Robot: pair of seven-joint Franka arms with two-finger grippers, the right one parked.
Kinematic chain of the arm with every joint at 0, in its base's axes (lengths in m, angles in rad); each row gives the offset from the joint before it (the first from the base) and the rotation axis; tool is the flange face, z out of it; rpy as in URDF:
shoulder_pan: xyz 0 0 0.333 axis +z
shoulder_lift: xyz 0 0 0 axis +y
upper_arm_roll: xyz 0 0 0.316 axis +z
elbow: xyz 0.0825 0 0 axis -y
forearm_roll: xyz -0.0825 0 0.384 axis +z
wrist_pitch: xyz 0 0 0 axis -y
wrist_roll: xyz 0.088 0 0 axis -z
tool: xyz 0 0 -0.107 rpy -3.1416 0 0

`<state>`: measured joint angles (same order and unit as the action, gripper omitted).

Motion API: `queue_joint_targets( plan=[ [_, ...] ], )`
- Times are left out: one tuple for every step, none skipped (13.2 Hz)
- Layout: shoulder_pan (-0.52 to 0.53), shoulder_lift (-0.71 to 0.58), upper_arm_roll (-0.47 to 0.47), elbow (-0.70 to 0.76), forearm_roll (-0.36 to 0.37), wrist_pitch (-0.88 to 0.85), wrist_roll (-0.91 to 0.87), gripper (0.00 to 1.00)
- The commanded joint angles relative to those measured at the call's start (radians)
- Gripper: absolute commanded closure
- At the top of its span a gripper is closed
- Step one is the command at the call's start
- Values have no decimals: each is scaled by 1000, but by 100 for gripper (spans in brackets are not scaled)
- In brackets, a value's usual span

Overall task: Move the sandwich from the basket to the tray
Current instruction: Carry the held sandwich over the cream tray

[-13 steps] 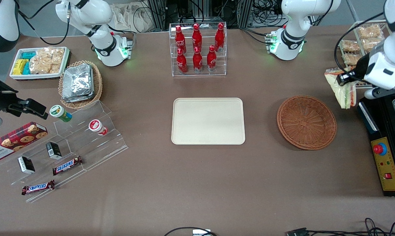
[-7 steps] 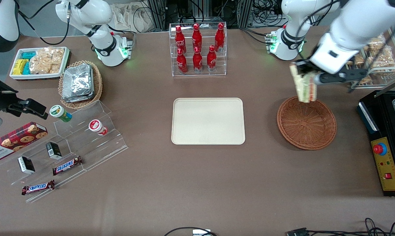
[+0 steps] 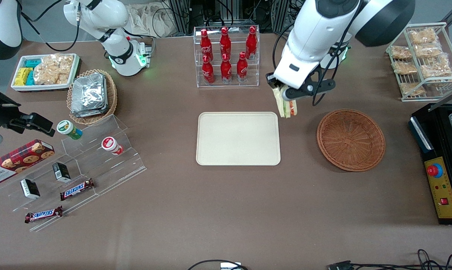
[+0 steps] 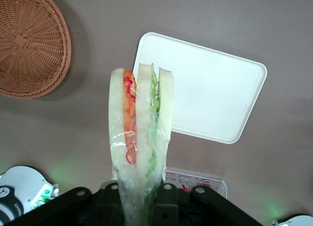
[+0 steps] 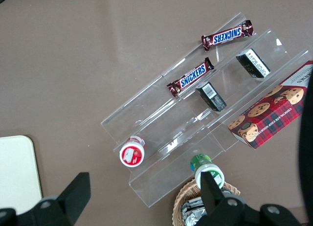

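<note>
Sandwich (image 3: 287, 106) clamped in gripper (image 3: 285, 96), hanging above table between tray (image 3: 238, 138) and basket (image 3: 350, 139), at tray's 1 o'clock corner.

Left arm (image 3: 312, 41): glossy white rounded shells, large black joint cap, black cables looped alongside. Gripper (image 3: 286, 98): black, on a white wrist block with a small dark slot.

Brown table (image 3: 211, 210) carries tray (image 3: 238, 138), basket (image 3: 350, 139) and bottle rack (image 3: 226, 58).
</note>
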<state>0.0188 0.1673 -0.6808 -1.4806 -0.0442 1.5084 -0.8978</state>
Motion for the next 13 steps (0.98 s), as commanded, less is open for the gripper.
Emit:
queue_joint_targets(
  plan=[
    [7,40,-29,-85,61,93,-9,82],
    [9,40,-36,-162,79,174,5,81],
    [7,40,-37,-223,86,249,23,80],
    [7,50,-37,-295,117,332,26,80],
    [7,75,-43,-355,174,410,27,80],
    [7,99,-45,-401,220,467,27,80],
    [6,138,-45,-432,266,510,28,80],
    [6,177,-46,-444,302,538,27,80],
    [-20,220,-55,-443,328,562,25,81],
    [-46,253,-49,-442,357,579,22,81],
    [-48,288,-49,-441,386,596,13,81],
    [-51,313,-49,-441,401,614,8,81],
    [-54,331,-48,-443,405,633,8,81]
  ],
)
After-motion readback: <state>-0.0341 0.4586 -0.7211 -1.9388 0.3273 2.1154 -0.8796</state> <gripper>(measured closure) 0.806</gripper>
